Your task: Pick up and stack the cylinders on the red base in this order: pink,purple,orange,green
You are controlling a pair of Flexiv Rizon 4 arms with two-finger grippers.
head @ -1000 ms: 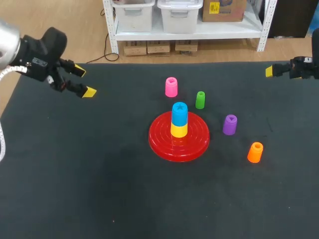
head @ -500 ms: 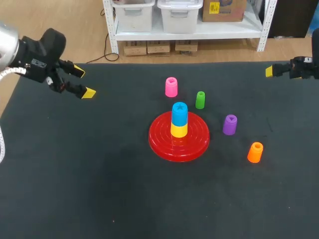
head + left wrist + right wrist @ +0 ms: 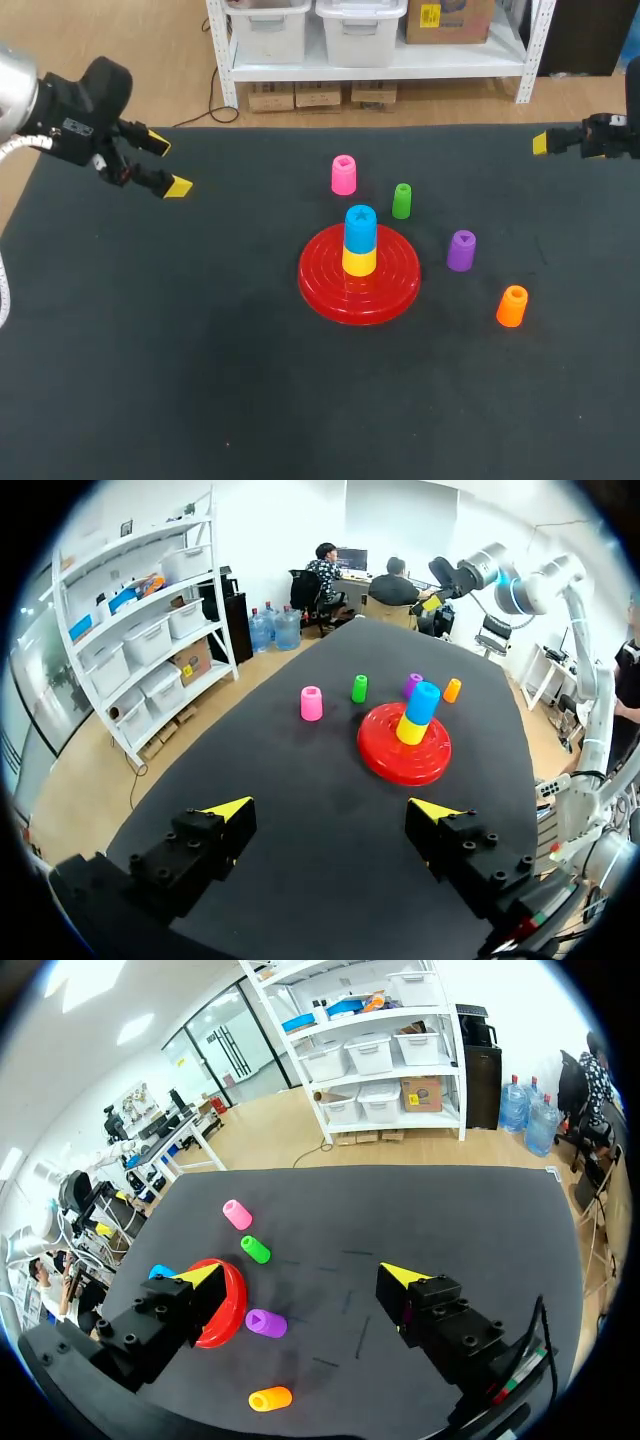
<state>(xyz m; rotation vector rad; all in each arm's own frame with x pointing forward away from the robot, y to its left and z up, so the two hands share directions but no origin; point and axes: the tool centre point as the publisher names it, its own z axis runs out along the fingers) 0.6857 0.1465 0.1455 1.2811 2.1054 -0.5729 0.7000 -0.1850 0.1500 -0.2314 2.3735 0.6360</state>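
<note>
Almost nothing has moved over the last second: the left gripper [image 3: 166, 165] has shifted only a touch at its corner, and every piece on the table lies where it was.

1 red base [image 3: 320, 290] sits near the middle of the dark table [image 3: 200, 380]. It carries 2 stacked cylinders - a yellow cylinder [image 3: 359, 261] on the base and a blue cylinder [image 3: 360, 227] on top of it.

4 cylinders stand loose and upright on the table, 1 of each colour. The pink cylinder [image 3: 343, 175] is behind the base, and the green cylinder [image 3: 401, 201] is near the pink one, close to the base's far edge. The purple cylinder [image 3: 461, 250] is just off the base's right side. The orange cylinder [image 3: 512, 306] stands farther right and nearer the front.

Both of the robot's 2 grippers are well apart from all of these. The left gripper hangs over the table's far left corner with its fingers spread and nothing between them; in its wrist view the base and all 6 cylinders lie far ahead of it. The right gripper [image 3: 302, 1276] sits at the far right edge, fingers likewise apart and empty - the purple and orange cylinders are the closest pieces ahead of it.
</note>
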